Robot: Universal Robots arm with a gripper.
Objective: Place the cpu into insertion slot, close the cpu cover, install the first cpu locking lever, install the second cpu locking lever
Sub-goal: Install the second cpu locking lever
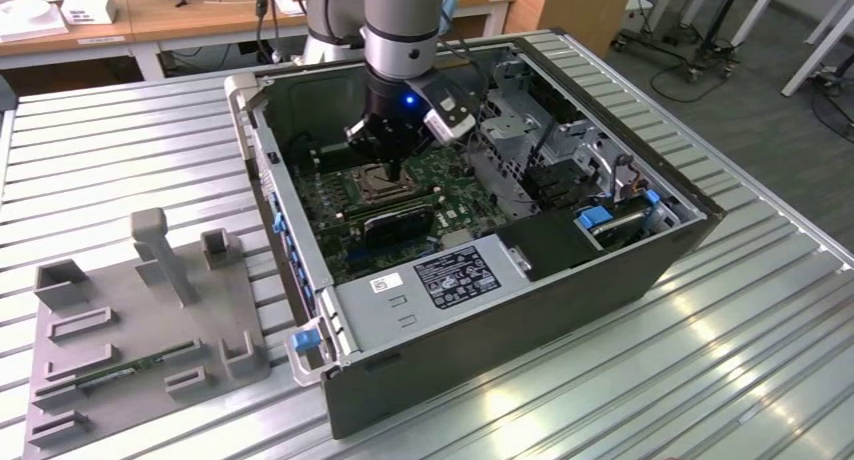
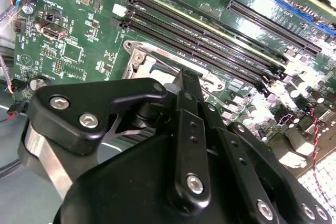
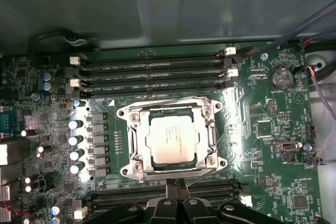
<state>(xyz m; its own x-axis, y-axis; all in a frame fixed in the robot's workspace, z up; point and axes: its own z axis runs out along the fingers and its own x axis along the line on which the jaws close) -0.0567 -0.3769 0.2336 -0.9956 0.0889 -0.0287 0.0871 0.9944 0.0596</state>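
The cpu [image 3: 173, 137], a pale square chip, lies flat in the insertion slot [image 3: 127, 115] on the green motherboard. The silvery cpu cover [image 3: 138, 141] lies down around the chip and frames it. A thin metal lever rod [image 3: 202, 178] slants along the socket edge nearest my fingertips. My gripper [image 3: 176, 188] is shut with nothing in it, its black fingers pressed together just off that socket edge. In the exterior view the gripper [image 1: 391, 170] hangs right over the socket [image 1: 380, 187] inside the open computer case. In the second wrist view the fingers [image 2: 187, 85] hide most of the socket [image 2: 140, 59].
Long black memory slots [image 3: 152, 69] flank the socket on two sides. A black ribbed block [image 1: 398, 220] sits beside the socket, with metal drive cages [image 1: 514, 130] towards the exterior view's right. The case walls [image 1: 267, 170] enclose the board. A grey fixture tray [image 1: 134, 330] lies on the exterior view's left.
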